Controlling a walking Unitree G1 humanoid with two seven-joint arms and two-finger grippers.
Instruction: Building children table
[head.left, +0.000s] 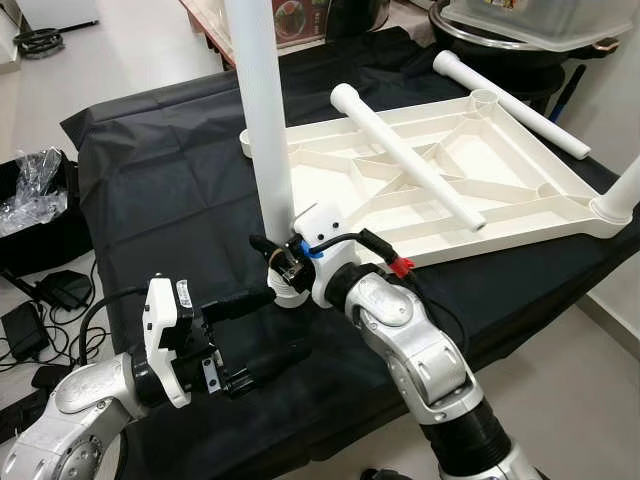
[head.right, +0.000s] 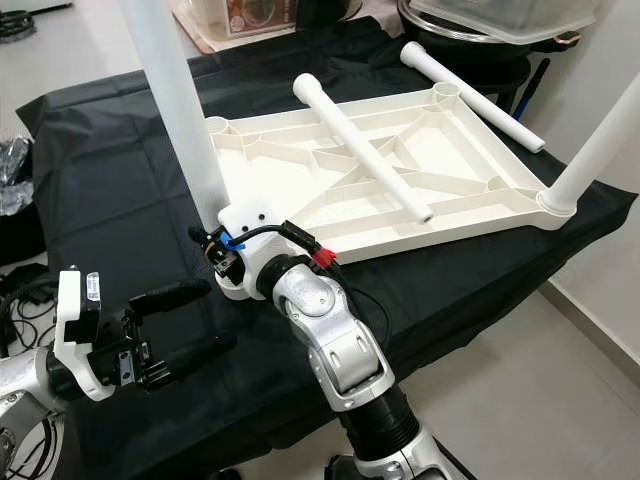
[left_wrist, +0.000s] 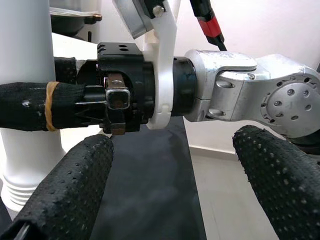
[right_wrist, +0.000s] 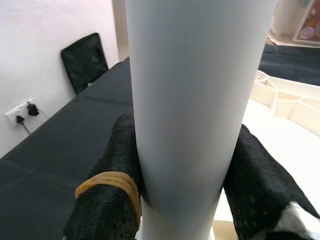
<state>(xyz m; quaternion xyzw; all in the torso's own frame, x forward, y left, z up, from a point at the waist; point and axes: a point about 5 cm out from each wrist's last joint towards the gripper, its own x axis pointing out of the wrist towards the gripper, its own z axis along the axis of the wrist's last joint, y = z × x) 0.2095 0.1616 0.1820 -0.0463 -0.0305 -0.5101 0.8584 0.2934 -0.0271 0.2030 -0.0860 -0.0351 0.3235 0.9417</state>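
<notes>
the white tabletop (head.left: 470, 180) lies upside down on the black-draped surface (head.left: 150, 180). at the tabletop's near left corner a white leg (head.left: 262, 120) stands upright, and the right gripper (head.left: 283, 262) has its jaws clenched around the leg just above its base. the left gripper (head.left: 262, 335) hovers just beside that wrist, jaws released and holding nothing. a loose leg (head.left: 405, 155) lies across the tabletop's ribs, another leg (head.left: 510, 103) along its far edge, and a third (head.left: 622, 192) stands in its right corner.
</notes>
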